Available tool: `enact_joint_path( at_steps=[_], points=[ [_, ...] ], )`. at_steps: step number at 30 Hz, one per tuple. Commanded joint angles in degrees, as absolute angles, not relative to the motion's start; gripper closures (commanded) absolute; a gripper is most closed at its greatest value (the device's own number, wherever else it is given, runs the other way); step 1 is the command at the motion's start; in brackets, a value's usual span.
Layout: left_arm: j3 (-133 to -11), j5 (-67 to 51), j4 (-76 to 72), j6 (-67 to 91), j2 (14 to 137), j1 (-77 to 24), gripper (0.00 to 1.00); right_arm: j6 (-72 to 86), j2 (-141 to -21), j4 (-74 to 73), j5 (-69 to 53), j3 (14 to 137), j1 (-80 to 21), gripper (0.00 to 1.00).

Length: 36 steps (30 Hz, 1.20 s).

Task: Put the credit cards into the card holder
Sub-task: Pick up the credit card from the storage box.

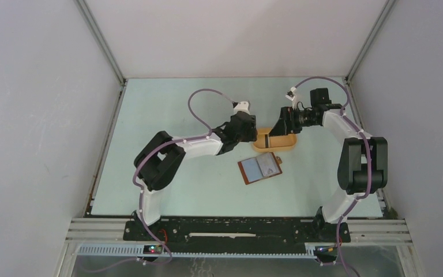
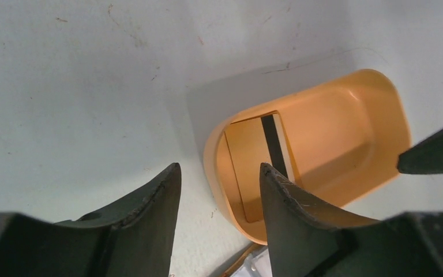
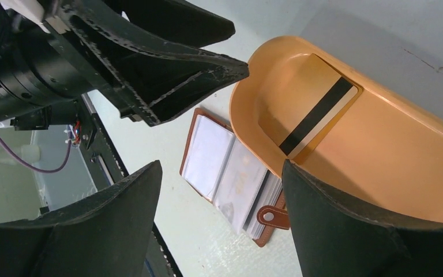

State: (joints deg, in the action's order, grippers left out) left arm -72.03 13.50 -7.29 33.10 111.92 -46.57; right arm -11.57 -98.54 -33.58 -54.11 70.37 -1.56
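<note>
One credit card (image 2: 252, 164) with a dark stripe leans inside the left end of an orange-yellow oval tray (image 2: 346, 121); the right wrist view shows this card (image 3: 317, 112) too. The reddish-brown card holder (image 1: 259, 168) lies open on the table just in front of the tray, its clear sleeves and snap flap showing (image 3: 231, 173). My left gripper (image 2: 219, 173) hangs open over the tray's left end, one finger outside the rim and one over the card, holding nothing. My right gripper (image 3: 219, 170) is open above the tray's far side, empty.
The two grippers face each other closely over the tray (image 1: 285, 147), left gripper (image 1: 258, 137) and right gripper (image 1: 280, 130). The right gripper's fingertip (image 2: 432, 156) shows at the edge of the left wrist view. White walls enclose the pale green table (image 1: 179, 104).
</note>
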Motion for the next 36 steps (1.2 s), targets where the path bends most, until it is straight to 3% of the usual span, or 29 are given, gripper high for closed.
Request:
enact_joint_path(
  at_steps=[1,9,12,19,25,36],
  points=[
    [-78.2,21.3,-0.4,35.1,114.6,-47.7,0.44,-10.5,-98.5,-33.1,-53.1,72.3,-1.1,0.16],
    [-85.2,21.3,4.7,34.9,120.6,-48.5,0.55,-9.2,-100.7,-33.5,-53.2,72.7,-0.4,0.2],
    [-86.1,21.4,5.4,34.7,121.4,-48.6,0.65,-8.6,-101.4,-33.3,-53.2,72.7,-0.4,0.21],
    [-86.3,22.5,5.4,35.8,121.4,-48.6,0.99,-7.8,-102.6,-33.2,-52.5,72.7,-1.1,0.22],
    [-82.2,27.9,-0.5,37.0,117.2,-49.9,1.0,-4.9,-102.7,-30.4,-51.3,71.7,-3.3,0.28],
    [-68.5,44.4,-21.0,34.6,108.5,-55.3,1.0,-2.5,-96.7,-19.4,-44.4,65.5,-6.1,0.27]
  ],
)
